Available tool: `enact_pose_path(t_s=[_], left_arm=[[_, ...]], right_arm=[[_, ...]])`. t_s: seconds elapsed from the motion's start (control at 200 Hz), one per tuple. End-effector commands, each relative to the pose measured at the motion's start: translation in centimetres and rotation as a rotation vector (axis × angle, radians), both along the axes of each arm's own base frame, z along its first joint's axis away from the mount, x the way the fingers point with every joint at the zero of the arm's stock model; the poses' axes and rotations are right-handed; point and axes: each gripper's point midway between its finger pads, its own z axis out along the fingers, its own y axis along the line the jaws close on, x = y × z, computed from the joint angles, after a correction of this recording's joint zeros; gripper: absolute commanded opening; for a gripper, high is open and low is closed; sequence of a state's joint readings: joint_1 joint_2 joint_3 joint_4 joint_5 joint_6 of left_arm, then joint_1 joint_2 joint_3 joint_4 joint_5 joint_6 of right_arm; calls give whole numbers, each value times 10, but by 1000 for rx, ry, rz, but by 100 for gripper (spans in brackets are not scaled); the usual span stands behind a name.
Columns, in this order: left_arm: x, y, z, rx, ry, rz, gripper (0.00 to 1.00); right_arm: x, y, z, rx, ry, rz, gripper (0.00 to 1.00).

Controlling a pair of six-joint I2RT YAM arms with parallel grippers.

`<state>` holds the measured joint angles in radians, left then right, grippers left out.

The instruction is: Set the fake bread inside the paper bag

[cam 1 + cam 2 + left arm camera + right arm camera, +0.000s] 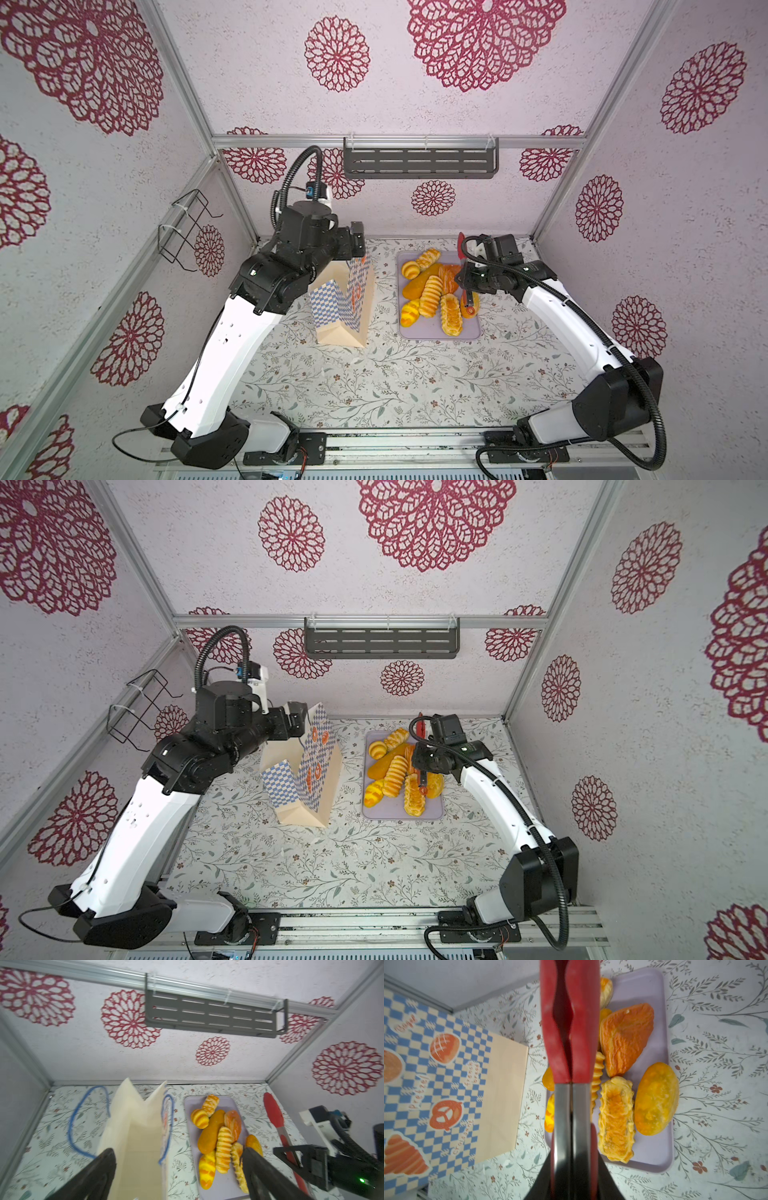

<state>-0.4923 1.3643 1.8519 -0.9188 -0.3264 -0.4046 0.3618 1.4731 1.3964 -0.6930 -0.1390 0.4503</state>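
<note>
Orange lettering is recorded on the blue-and-white checkered side of the paper bag (446,1084) in the right wrist view. "french bread", "Pretzel" and "croissant" are legible, each beside an orange drawing. A fourth word is blurred and is read as "Bagel" with less certainty.

A robot test booth in a lab, dressed like a home: aluminium frame posts (179,83) hold wall panels (257,91) papered with red flowers, and robot arms (224,353) are bolted to a rail (395,448) before a leaf-print counter (374,386).
</note>
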Motion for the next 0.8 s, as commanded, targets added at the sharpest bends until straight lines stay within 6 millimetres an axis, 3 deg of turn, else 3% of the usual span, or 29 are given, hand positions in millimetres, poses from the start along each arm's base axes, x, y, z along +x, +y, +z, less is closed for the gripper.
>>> enact_pose_path(t_s=[0.0, 0.245, 0.565, 0.796], left_arm=[[-7, 41, -22, 30, 85, 92, 97], [-5, 89, -58, -1, 182, 209, 97], [-5, 106, -96, -135, 242, 226, 97], [-8, 112, -108, -192, 248, 220, 97]], right_arm=[[-12, -6, 2, -104, 18, 51, 29], [-23, -17, -17, -205, 98, 80, 39], [-23, -20, -17, -245, 119, 97, 46], [-24, -18, -26, -254, 161, 123, 52]])
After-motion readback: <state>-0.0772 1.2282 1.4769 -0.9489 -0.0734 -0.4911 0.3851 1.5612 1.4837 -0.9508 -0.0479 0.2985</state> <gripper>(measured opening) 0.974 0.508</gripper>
